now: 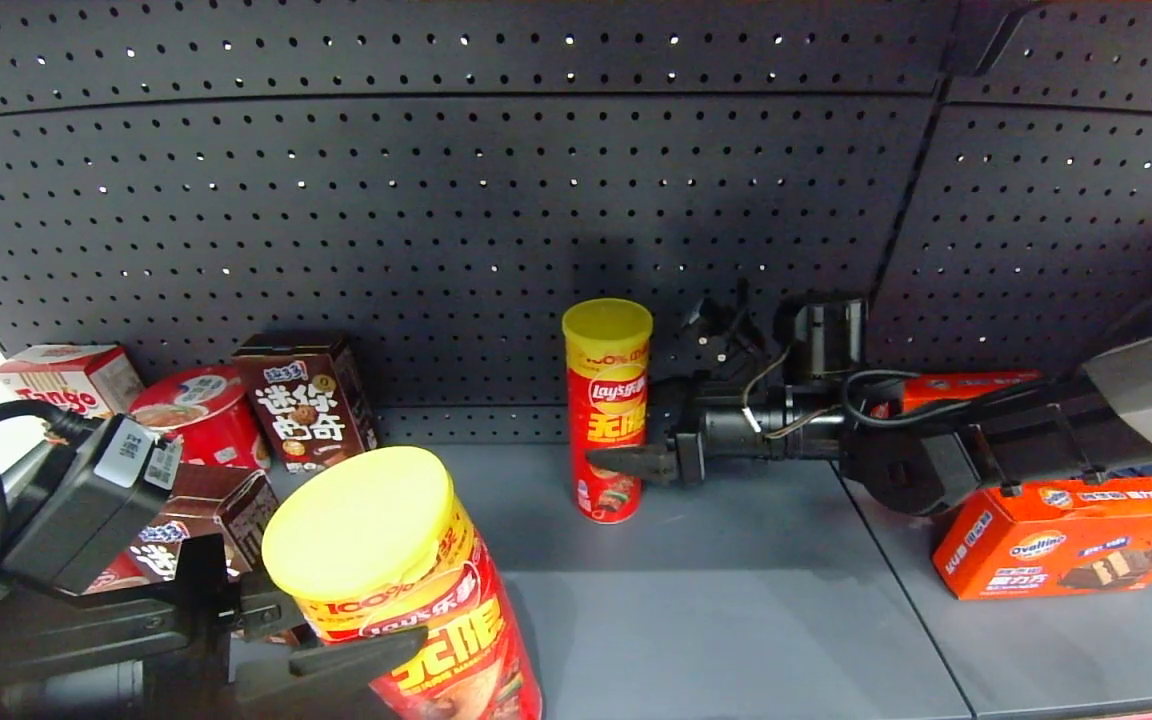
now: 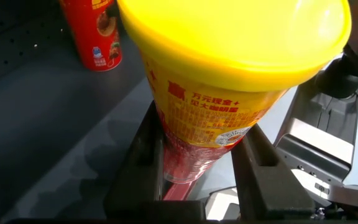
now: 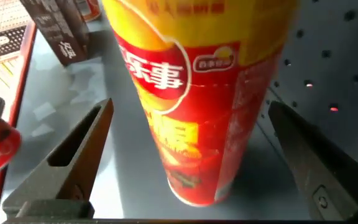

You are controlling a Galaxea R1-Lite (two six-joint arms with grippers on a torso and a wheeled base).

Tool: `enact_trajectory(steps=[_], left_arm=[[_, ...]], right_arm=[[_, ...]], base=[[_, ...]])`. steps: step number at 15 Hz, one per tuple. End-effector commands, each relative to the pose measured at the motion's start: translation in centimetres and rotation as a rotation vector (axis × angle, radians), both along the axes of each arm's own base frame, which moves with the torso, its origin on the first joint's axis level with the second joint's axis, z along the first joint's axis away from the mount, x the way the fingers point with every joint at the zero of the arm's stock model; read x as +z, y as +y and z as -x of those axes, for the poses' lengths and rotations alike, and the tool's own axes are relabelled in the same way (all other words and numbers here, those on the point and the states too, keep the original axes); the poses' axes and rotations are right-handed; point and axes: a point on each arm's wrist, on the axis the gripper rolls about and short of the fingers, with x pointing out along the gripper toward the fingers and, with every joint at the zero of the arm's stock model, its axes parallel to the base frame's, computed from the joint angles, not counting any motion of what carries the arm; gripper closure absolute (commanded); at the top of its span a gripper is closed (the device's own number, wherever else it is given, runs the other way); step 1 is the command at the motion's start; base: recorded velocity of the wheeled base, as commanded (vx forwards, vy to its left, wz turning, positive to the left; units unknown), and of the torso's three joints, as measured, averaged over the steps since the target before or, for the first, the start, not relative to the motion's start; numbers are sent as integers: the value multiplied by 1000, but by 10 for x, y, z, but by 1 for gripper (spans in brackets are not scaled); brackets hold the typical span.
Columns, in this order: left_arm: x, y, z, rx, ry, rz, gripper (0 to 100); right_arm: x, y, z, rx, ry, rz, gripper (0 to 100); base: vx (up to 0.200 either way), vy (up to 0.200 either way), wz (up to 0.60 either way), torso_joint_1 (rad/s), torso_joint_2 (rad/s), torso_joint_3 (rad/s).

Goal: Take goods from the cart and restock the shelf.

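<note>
A: Where is the right gripper [image 3: 191, 109] now?

B: At the back of the shelf [image 1: 736, 560], straddling the standing can [image 1: 608, 410]. Its fingers are spread, one on each side of the can, and the right wrist view shows a gap on both sides. It grips nothing.

A: And the can itself?

B: It stands upright on the shelf board near the back wall [image 1: 436, 200]. It is well apart from the brown boxes [image 1: 306, 400] on the robot's left and the orange box [image 1: 1066, 535] on its right.

A: So the step, as I read it, is a clean grasp?

B: That's my judgement too. The can is tall and narrow, so a brush from either finger could tip it. The arm should close its fingers on the can next, with both gaps kept even. It shouldn't swing sideways until the fingertips have closed on the can.

A: What about the left gripper [image 2: 201, 146]?

B: It is clamped on the second can [image 1: 396, 580], on the body below the yellow lid. It holds that can out in front of the shelf, and in the head view the can looks slightly tilted.

A: Any advice there?

B: Hold it off until the right arm is out of the way. Then set it upright just beside the standing can, with the base flat on the board before the fingers open.
</note>
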Motion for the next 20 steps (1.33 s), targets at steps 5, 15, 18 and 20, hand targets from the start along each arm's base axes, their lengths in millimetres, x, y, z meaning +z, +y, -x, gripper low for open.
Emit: enact_trajectory(steps=[5,15,18,20], left_arm=[[0,0,0,0,-3,1,100],[12,-14,-29,20,-10,-6,100],[15,-27,-54,80,-16,-40,100],[15,-33,-67,84,-12,-47,100]], right_arm=[[-19,22,-11,11,15,5,100],[39,-35,80,-65,8,-11,100],[43,-49,107,-74,-15,-19,100],[40,-50,118,-59,-20,-24,100]], base=[[0,0,0,0,0,0],[0,0,0,0,0,0],[0,0,0,0,0,0],[0,0,0,0,0,0]])
